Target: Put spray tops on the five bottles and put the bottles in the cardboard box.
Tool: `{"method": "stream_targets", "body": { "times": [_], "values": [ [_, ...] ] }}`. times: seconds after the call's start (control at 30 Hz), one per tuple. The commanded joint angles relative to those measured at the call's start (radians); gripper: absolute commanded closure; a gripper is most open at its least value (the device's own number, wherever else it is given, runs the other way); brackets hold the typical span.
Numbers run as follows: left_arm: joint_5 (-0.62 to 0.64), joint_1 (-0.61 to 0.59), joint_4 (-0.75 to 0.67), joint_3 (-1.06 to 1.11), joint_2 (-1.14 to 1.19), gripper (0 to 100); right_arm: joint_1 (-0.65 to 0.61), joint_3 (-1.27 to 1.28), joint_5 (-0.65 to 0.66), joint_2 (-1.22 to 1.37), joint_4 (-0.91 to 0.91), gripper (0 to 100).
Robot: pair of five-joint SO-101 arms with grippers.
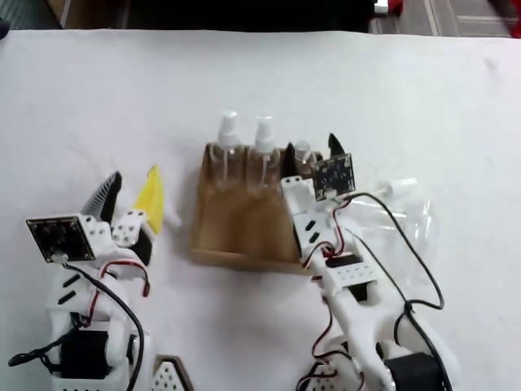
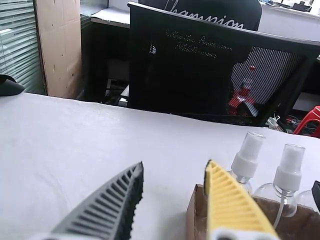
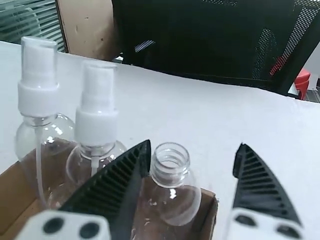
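I'm holding my right gripper (image 3: 195,147) wide open over the cardboard box (image 1: 244,224), gripping nothing. The uncapped bottle (image 3: 172,182) is standing in the box's far corner and showing between my fingers. Two capped bottles (image 3: 65,150) are standing right beside it, inside the box. My left gripper (image 2: 175,167) is gaping open, also gripping nothing, near the box's other side. A loose spray top (image 1: 399,187) is lying on the table (image 1: 98,98) by the plastic bag (image 1: 403,224).
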Motion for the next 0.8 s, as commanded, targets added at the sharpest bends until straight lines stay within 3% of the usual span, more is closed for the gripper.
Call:
{"method": "stream_targets", "body": {
  "times": [0.0, 0.37, 0.53, 0.77],
  "values": [
    [-0.012, -0.005, -0.028, -0.005, -0.012, 82, -0.007, 0.031, 0.012, -0.090, -0.015, 76.2],
    [-0.014, -0.005, -0.029, -0.003, -0.012, 82, -0.065, 0.250, 0.094, -0.435, -0.005, 76.2],
    [-0.014, -0.005, -0.026, -0.003, -0.012, 82, -0.039, 0.253, 0.089, -0.547, 0.116, 76.2],
    [-0.014, -0.004, -0.054, 0.023, -0.012, 81, 0.248, 0.253, -0.278, -0.702, 0.142, 76.2]
  ]
}}
